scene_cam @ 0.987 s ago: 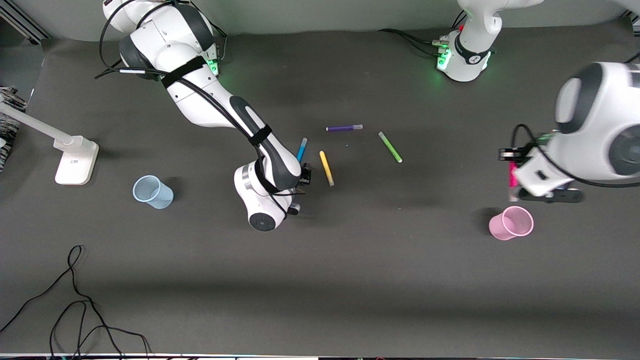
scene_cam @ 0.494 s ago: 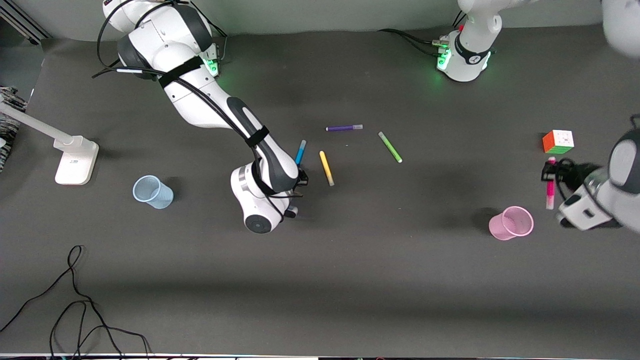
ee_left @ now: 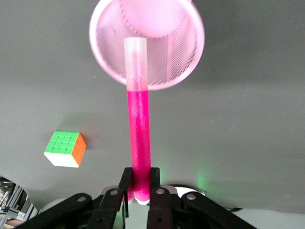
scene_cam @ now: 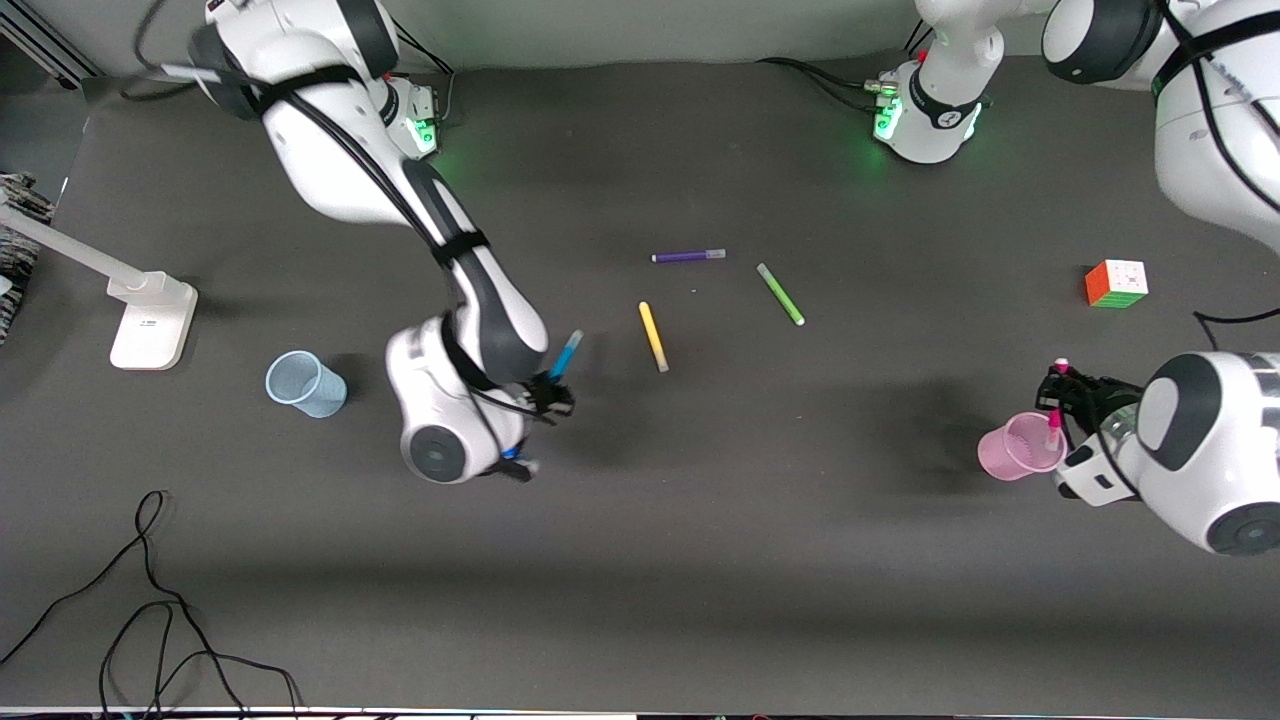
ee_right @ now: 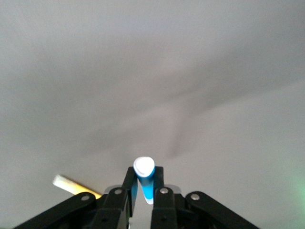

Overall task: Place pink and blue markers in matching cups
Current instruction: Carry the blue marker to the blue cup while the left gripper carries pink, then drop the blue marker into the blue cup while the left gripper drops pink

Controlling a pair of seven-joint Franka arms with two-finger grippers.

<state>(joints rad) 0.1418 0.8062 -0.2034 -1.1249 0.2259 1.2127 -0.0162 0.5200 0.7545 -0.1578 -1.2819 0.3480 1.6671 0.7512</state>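
Observation:
My left gripper (scene_cam: 1058, 392) is shut on the pink marker (ee_left: 138, 119), its pale cap pointing down into the mouth of the pink cup (ee_left: 147, 43); in the front view the marker (scene_cam: 1054, 425) hangs over the rim of the pink cup (scene_cam: 1015, 450). My right gripper (scene_cam: 555, 385) is shut on the blue marker (scene_cam: 567, 355) and holds it tilted above the table; in the right wrist view the blue marker (ee_right: 144, 179) points at the camera between the fingers. The pale blue cup (scene_cam: 303, 384) stands toward the right arm's end.
A yellow marker (scene_cam: 653, 336), a green marker (scene_cam: 780, 293) and a purple marker (scene_cam: 688, 256) lie mid-table. A colour cube (scene_cam: 1116, 283) sits near the left arm's end. A white lamp base (scene_cam: 150, 320) and loose black cables (scene_cam: 150, 620) are by the right arm's end.
My right gripper lifted the blue marker off the table and carried it toward the blue cup's end. My left gripper swung round and brought the pink marker down over the pink cup.

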